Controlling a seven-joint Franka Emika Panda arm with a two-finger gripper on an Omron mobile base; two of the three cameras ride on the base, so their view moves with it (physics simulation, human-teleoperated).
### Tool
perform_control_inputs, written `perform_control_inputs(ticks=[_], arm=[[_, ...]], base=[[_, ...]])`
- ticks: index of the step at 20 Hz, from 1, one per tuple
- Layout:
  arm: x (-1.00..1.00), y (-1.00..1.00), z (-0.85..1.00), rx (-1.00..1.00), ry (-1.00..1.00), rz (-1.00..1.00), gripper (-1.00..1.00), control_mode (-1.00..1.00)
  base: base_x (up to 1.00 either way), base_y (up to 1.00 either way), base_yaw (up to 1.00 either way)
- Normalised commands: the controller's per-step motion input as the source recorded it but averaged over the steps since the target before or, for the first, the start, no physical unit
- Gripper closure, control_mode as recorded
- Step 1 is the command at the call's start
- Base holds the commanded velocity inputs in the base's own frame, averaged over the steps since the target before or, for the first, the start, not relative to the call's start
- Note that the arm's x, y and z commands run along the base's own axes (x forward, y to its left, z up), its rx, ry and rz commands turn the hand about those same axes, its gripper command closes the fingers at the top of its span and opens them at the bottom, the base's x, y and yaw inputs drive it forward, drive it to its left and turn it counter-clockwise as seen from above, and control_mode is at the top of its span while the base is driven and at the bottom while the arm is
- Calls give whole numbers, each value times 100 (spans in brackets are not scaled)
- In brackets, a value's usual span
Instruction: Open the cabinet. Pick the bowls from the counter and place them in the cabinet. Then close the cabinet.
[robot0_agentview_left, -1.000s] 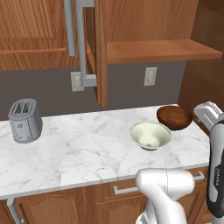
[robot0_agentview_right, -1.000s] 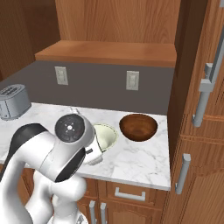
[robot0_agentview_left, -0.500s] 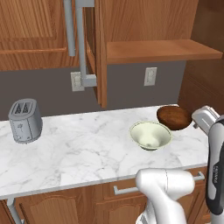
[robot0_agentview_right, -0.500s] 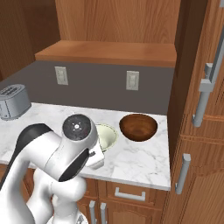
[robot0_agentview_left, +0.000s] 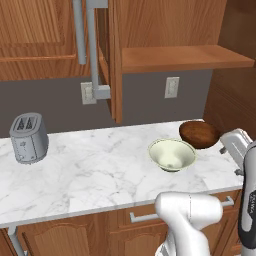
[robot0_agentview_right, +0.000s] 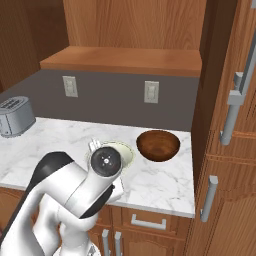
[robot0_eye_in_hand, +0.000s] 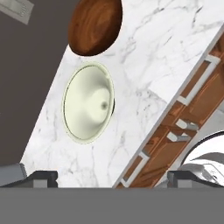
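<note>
Cream bowl (robot0_eye_in_hand: 89, 103) on counter (robot0_eye_in_hand: 175, 39) below wide-spread tool (robot0_eye_in_hand: 111, 177), apart.

Cabinet (robot0_agentview_left: 165, 30), upper wall unit: reddish-brown doors swung open, wooden shelf (robot0_agentview_right: 125, 60) bare. Counter (robot0_agentview_left: 95, 165): white marble slab with grey veins. Cream bowl (robot0_agentview_left: 172, 154) upright near the counter's right end; dark brown bowl (robot0_agentview_left: 199, 134) upright just beside it, farther right and back.
</note>
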Motion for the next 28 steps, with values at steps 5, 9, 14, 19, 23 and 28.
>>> perform_control_inputs(ticks=[5, 9, 14, 19, 23, 28], arm=[[15, 0, -23, 11, 0, 0, -100, -100], [29, 13, -28, 2, -1, 0, -100, -100], [40, 7, -21, 0, -2, 0, -100, -100], [43, 0, -20, 0, 0, 0, -100, -100], [35, 0, -24, 0, 0, 0, -100, -100], [34, 0, -34, 0, 0, 0, -100, -100]], base=[[0, 0, 0], [0, 0, 0], [0, 0, 0], [0, 0, 0], [0, 0, 0], [0, 0, 0]])
